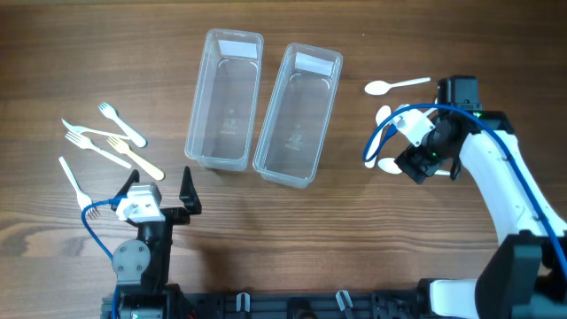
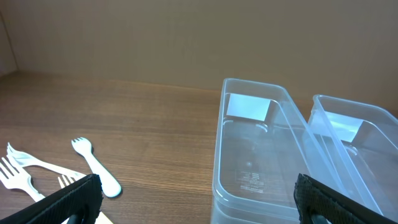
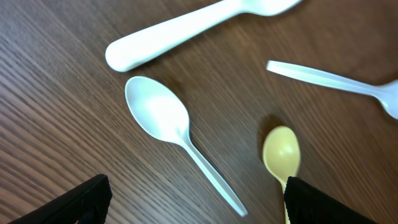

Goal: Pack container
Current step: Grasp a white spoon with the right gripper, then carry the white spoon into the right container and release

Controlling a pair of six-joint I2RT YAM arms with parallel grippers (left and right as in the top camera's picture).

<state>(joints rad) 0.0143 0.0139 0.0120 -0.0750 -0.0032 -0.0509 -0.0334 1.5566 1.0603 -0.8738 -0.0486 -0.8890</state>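
Note:
Two clear empty plastic containers stand side by side mid-table, the left one (image 1: 197,105) and the right one (image 1: 327,124). Several plastic forks (image 1: 106,142) lie at the left. A white spoon (image 1: 397,85) lies at the right, with more spoons partly hidden under the right arm. My right gripper (image 1: 409,159) is open low over the spoons. In its wrist view (image 3: 196,199) a thin white spoon (image 3: 158,112) lies between the fingers and a yellow spoon (image 3: 281,149) lies by the right finger. My left gripper (image 1: 160,183) is open and empty, in front of the left container (image 2: 219,146).
The left wrist view shows a white fork (image 2: 93,167) and other forks (image 2: 18,168) at the lower left, and the right container (image 2: 354,106) at the right edge. A thick white spoon handle (image 3: 186,28) and another thin spoon (image 3: 329,78) lie beyond the right gripper.

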